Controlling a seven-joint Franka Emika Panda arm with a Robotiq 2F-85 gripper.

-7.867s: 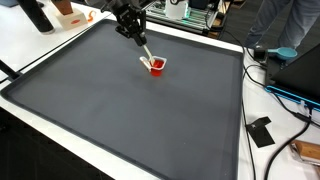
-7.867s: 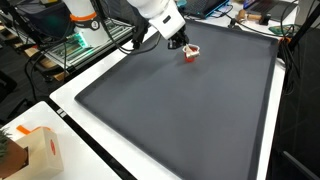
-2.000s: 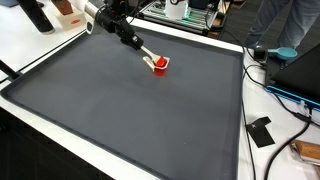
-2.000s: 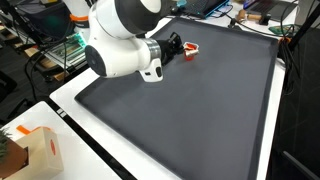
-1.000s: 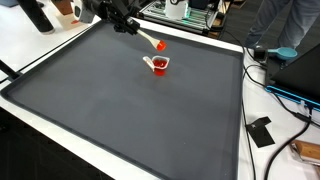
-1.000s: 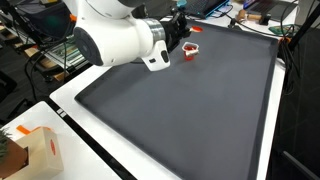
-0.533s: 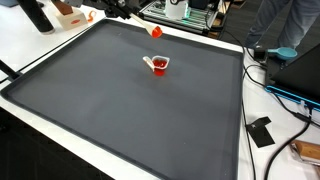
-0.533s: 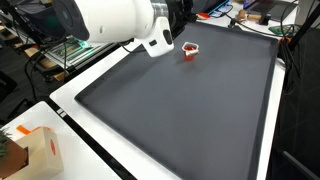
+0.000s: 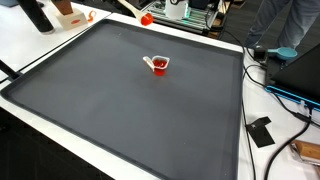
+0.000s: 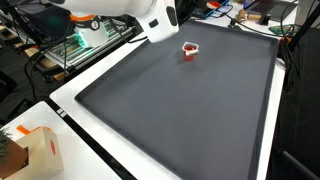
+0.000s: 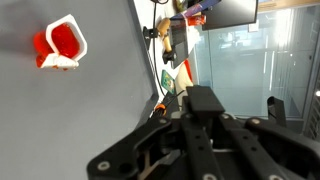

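Note:
A small red cup (image 9: pixel 157 65) with a pale rim stands on the dark mat (image 9: pixel 120 115) toward its far side; it also shows as the cup (image 10: pixel 190 50) and the cup (image 11: pixel 62 45). My gripper (image 11: pixel 196 104) is raised well away from the cup, its dark fingers pressed together. It is shut on a thin pale stick with a red tip (image 11: pixel 162 105). In an exterior view the stick and its red tip (image 9: pixel 146 18) show, near the top edge beyond the mat. The gripper is out of sight there.
A cardboard box (image 10: pixel 35 150) sits on the white table off the mat's corner. Cables (image 9: pixel 290 95) and a black object (image 9: pixel 260 131) lie beside the mat. A person (image 9: pixel 285 25) stands at the far side. An equipment rack (image 10: pixel 80 45) is behind the arm.
The gripper lifted the red-tipped stick out of the cup and carried it up and away toward the mat's far edge. The cup has stayed where it was.

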